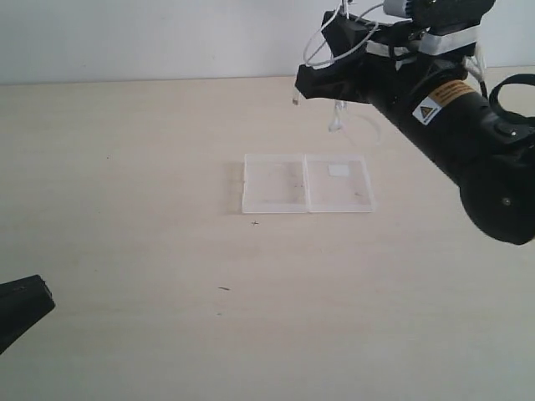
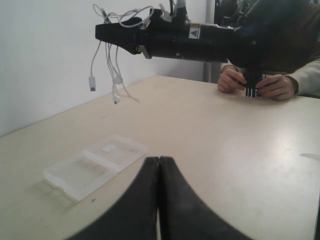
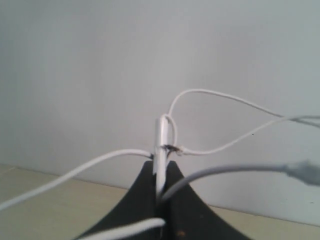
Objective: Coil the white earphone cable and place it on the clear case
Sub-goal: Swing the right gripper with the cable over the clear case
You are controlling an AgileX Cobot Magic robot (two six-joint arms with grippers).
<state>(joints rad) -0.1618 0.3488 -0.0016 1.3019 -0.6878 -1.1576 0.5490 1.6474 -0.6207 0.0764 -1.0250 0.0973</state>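
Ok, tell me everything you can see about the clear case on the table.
The clear case is flat, see-through plastic, lying open as two square halves joined side by side. One half carries a small white label. Both halves look empty apart from a few faint marks. It rests flat on the pale table, and nothing else touches it.

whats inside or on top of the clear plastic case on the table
Both open halves of the flat transparent plastic case show nothing but a small white rectangular label. The thin white earphone cable hangs from the shut right gripper, off the case. Nothing hides it.
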